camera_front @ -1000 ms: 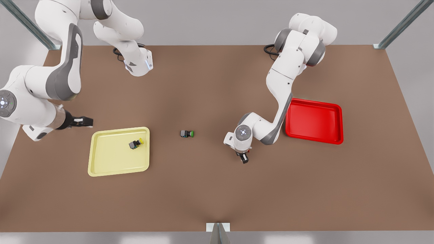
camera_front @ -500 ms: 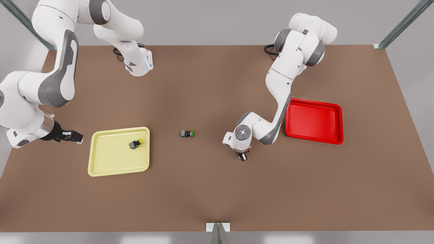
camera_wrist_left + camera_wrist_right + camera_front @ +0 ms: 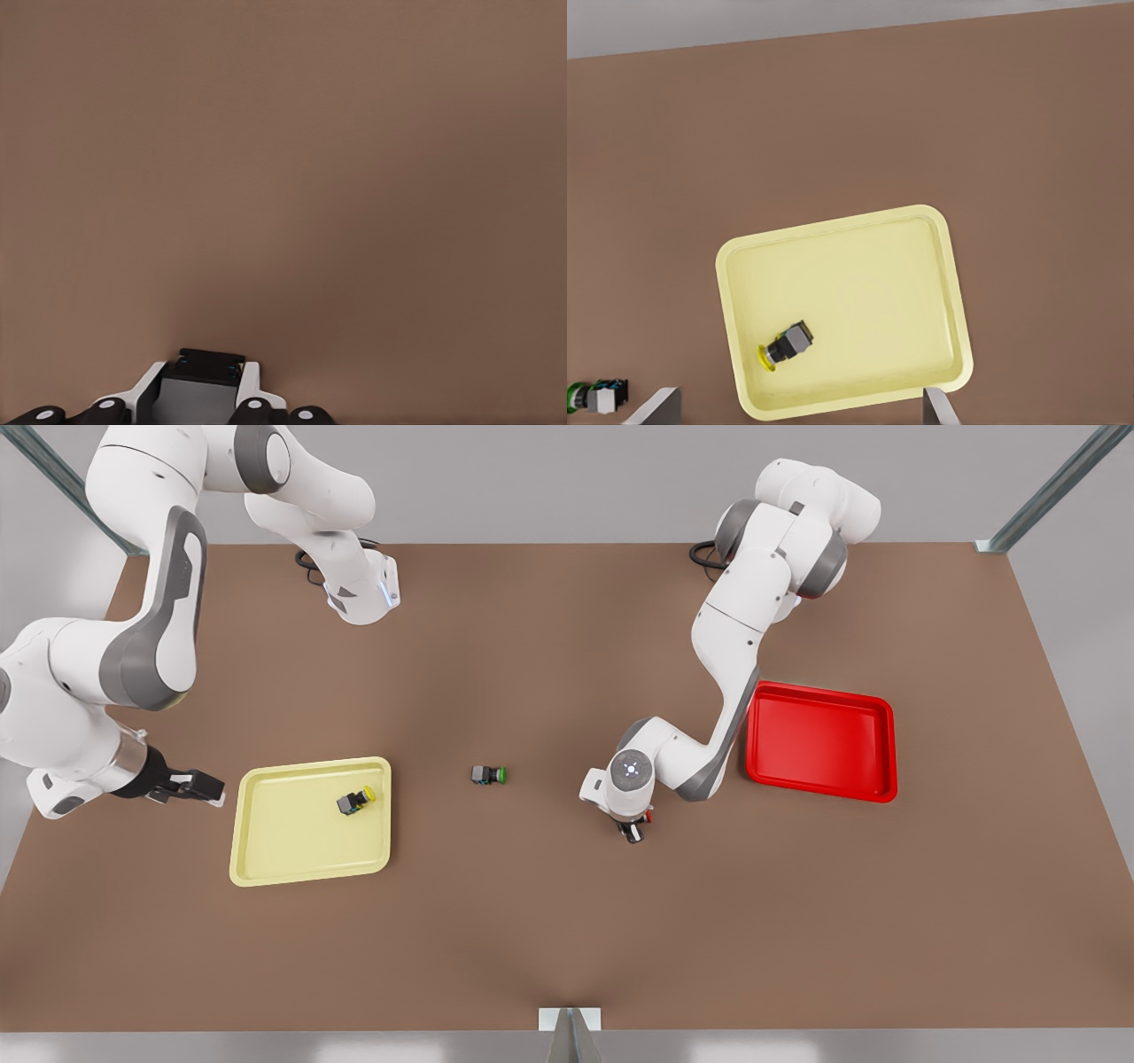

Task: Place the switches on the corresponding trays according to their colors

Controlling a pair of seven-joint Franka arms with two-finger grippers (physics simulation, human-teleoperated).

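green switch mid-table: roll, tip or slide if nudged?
Probably slides rather than rolls: the green switch lies on its side on a blocky body, and only its cap is round. Likely light, being tiny beside the yellow tray. An off-centre push may well spin it.

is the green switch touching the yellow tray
Apart. The front view shows bare table between the green switch and the yellow tray.
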